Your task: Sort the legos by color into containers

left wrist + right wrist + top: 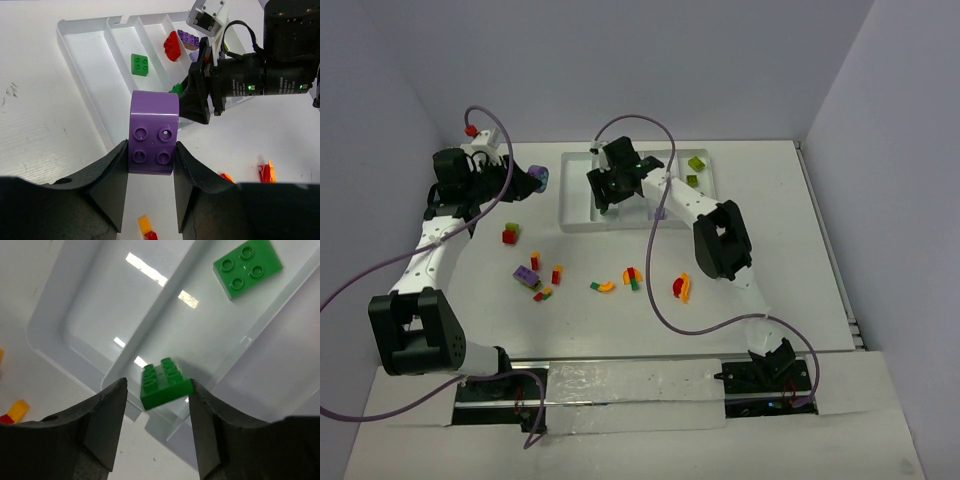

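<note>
Lego [153, 134]: purple, four studs, rounded.

Your left arm [432, 243] rises from its base at the near edge of the table [790, 290] and reaches toward the far-left corner, elbow bent low near the left edge. Its wrist is turned inward, toward the other arm. Your left gripper [150, 150] has its fingers pressed on both sides of a purple lego [153, 131], which stands upright between the pads. Your right arm [722, 240] stretches diagonally from the near right toward the middle of the far edge, with the wrist pitched downward. Your right gripper [157, 385] has its jaws parted. A dark green lego [165, 384] sits tilted between them, against the right finger, with a gap showing at the left finger.
</note>
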Robot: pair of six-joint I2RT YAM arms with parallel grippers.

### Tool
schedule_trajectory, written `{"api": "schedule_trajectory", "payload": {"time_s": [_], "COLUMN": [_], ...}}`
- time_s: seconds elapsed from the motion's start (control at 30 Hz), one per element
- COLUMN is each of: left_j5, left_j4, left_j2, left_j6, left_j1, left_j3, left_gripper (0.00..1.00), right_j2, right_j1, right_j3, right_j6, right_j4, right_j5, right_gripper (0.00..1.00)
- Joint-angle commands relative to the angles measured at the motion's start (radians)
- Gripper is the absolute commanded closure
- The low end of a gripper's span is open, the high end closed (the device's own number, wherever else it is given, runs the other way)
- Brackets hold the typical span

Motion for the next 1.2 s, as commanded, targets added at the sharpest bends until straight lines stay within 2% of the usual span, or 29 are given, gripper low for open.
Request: {"api": "schedule_trajectory", "payload": {"time_s": [0.0, 0.23, 0.27, 0.3, 0.4, 0.47, 0.63, 0.73, 1.03, 1.17], "left_j5": [-0.029, -0.061, -0.093, -0.110, -0.192, -0.275, -0.424, -0.433, -0.443, -0.458], "left_j4": [0.018, 0.044, 0.049, 0.053, 0.049, 0.044, 0.039, 0.005, 0.022, 0.006], "left_j2": [0.000, 0.047, 0.060, 0.068, 0.122, 0.191, 0.375, 0.505, 0.764, 0.843], "left_j6": [0.002, -0.010, -0.003, 0.001, 0.023, 0.034, 0.019, 0.005, -0.021, -0.018], "left_j1": [-0.001, -0.043, -0.070, -0.106, -0.191, -0.287, -0.449, -0.530, -0.617, -0.641], "left_j3": [0.025, 0.061, 0.074, 0.088, 0.119, 0.160, 0.292, 0.419, 0.707, 0.792], "left_gripper": [1.00, 1.00, 1.00, 1.00, 1.00, 1.00, 1.00, 1.00, 0.98, 0.98], "right_j2": [-0.018, -0.121, -0.184, -0.210, -0.319, -0.426, -0.600, -0.659, -0.791, -0.799], "right_j1": [-0.003, -0.019, -0.036, -0.052, -0.136, -0.194, -0.343, -0.430, -0.610, -0.650], "right_j3": [0.023, -0.023, -0.060, -0.101, -0.195, -0.279, -0.452, -0.542, -0.769, -0.767], "right_j6": [-0.008, 0.009, 0.026, 0.044, 0.065, 0.058, 0.003, -0.013, -0.010, -0.013], "right_j4": [0.010, -0.019, -0.014, -0.006, 0.023, 0.029, 0.021, 0.008, 0.057, 0.057], "right_j5": [0.079, 0.044, 0.006, -0.014, -0.078, -0.091, -0.062, -0.067, -0.096, -0.105], "right_gripper": [0.27, 0.18, 0.16, 0.07, 0.04, 0.01, 0.00, 0.00, 0.00, 0.00]}}
